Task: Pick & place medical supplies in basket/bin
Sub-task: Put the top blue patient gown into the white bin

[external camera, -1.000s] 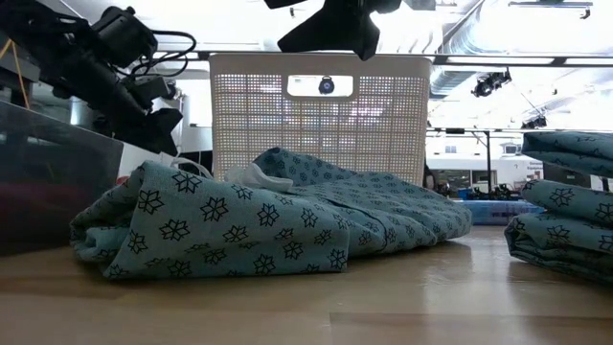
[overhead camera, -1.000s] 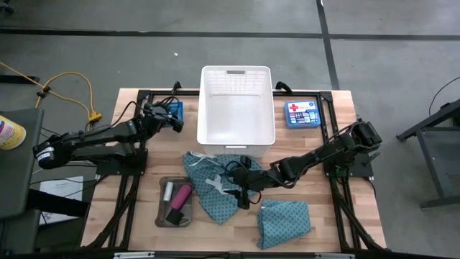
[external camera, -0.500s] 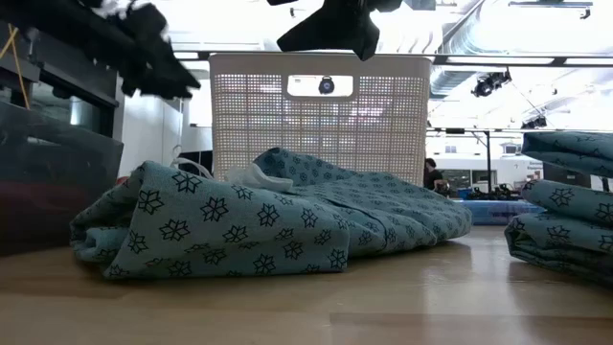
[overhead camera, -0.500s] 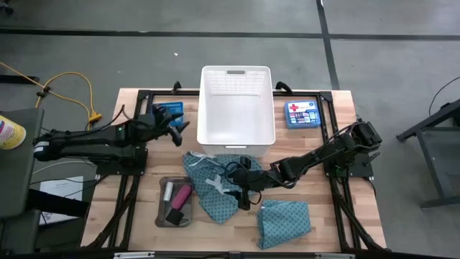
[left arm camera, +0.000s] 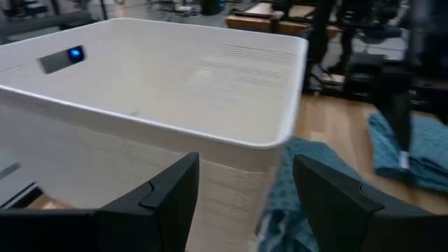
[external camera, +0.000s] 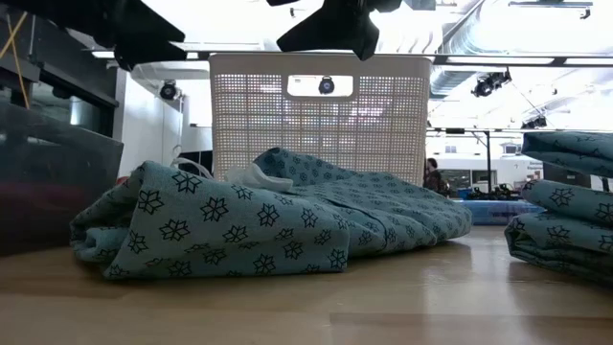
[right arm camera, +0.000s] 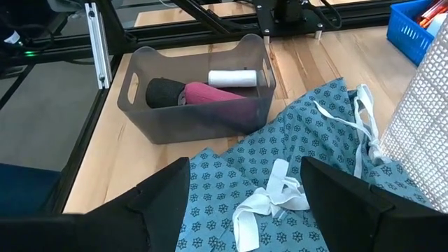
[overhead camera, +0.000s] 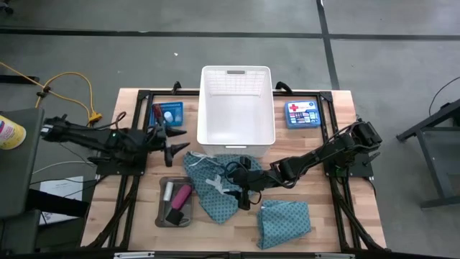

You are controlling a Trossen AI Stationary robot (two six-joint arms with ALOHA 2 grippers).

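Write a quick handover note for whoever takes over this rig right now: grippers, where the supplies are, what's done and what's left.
Left gripper: open, empty, beside the white basket's left wall, near the small blue basket.
Right gripper: open, empty, above the unfolded teal cloth with white ties.
Second teal cloth: folded, on the table's front right.
Grey tray: holds the pink cylinder, white tube and black block.
Done: nothing in the white basket yet.
Left: both cloths, probably the tray items too.

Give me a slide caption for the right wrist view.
Open right gripper poised over teal dotted cloth with white ties, beside grey tray holding pink cylinder and white tube.
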